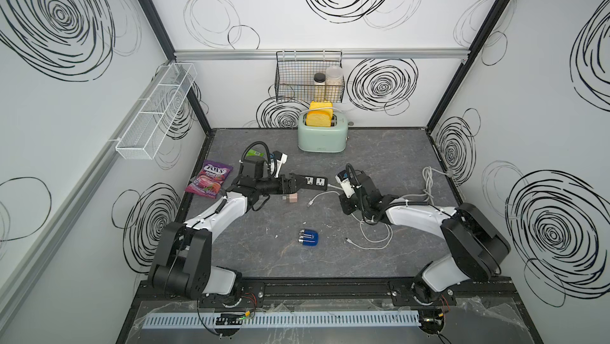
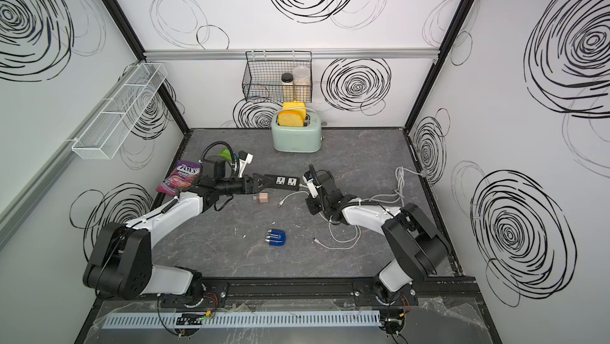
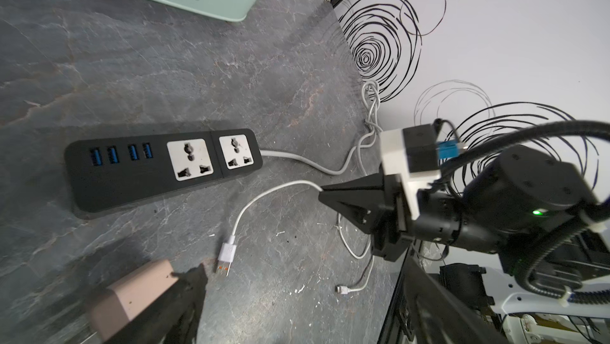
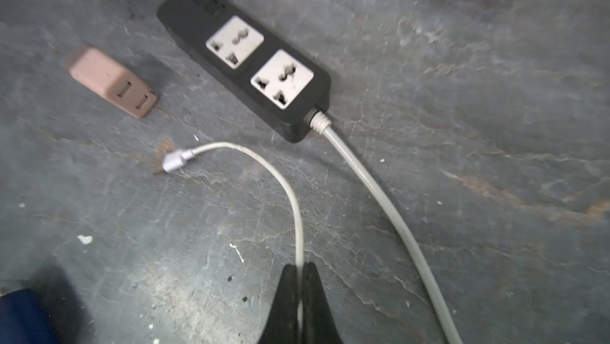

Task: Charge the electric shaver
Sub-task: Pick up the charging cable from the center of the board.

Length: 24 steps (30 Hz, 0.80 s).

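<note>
Two pincers, two states. The right pincer (image 4: 299,269) is pinched down on the thin white cable (image 4: 292,194), a little way back from its plug (image 4: 175,162). The plug lies free on the surface (image 4: 462,194) near the power strip (image 4: 244,58), beside the pink adapter (image 4: 110,83). The left pincer (image 1: 298,184) stands wide and empty over the strip's far end from its cord, with the adapter just beside it.

The electric shaver (image 1: 308,238) lies flat on the surface, well apart from the power strip on the side toward the arm bases. Nothing touches it.

Handling, judged:
- **Shaver body:** a small hard plastic shell, probably light. It is glossy and rounded, so it may slip or skate if nudged.
- **Where to hold:** the best grip looks to be across the blue body's flatter sides, mid-length, clear of the silver heads (image 1: 302,236).
- **Charging socket:** not visible from here.
- **Cable:** limp; a hold closer to the plug would steer it better.
</note>
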Available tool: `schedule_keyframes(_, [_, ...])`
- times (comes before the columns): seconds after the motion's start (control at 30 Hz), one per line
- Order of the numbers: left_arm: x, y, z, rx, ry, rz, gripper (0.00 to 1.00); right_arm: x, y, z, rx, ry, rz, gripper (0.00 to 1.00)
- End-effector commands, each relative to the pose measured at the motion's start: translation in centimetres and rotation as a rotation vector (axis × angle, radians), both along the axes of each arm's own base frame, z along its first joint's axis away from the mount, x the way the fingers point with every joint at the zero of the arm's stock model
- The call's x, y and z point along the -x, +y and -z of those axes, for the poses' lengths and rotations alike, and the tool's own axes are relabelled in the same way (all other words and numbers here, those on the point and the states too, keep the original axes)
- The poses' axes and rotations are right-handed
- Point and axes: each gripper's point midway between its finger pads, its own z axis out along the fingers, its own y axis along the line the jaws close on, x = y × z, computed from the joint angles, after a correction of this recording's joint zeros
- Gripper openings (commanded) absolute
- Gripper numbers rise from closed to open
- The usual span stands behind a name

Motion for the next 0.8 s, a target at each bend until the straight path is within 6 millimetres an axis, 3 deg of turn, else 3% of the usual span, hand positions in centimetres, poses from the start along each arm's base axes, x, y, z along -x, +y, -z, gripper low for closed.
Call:
schedule_keyframes(0.0, [0.0,-1.7,-1.1,0.018,-0.039,0.071,0.97,-1.1,-1.3,-4.1,-0.114,-0.105,0.062,0.0])
schedule_keyframes(0.37, [0.0,-5.1,-2.1,0.158,-0.029,0.151,0.97,0.9,-4.3,-15.0,-0.43,-0.415,0.074,0.0])
schedule_keyframes(0.77, [1.0,-8.7,-5.4,0.336,-0.077,0.274,0.97,3.3,-4.8,-18.3,-0.581,-0.519,0.013,0.0])
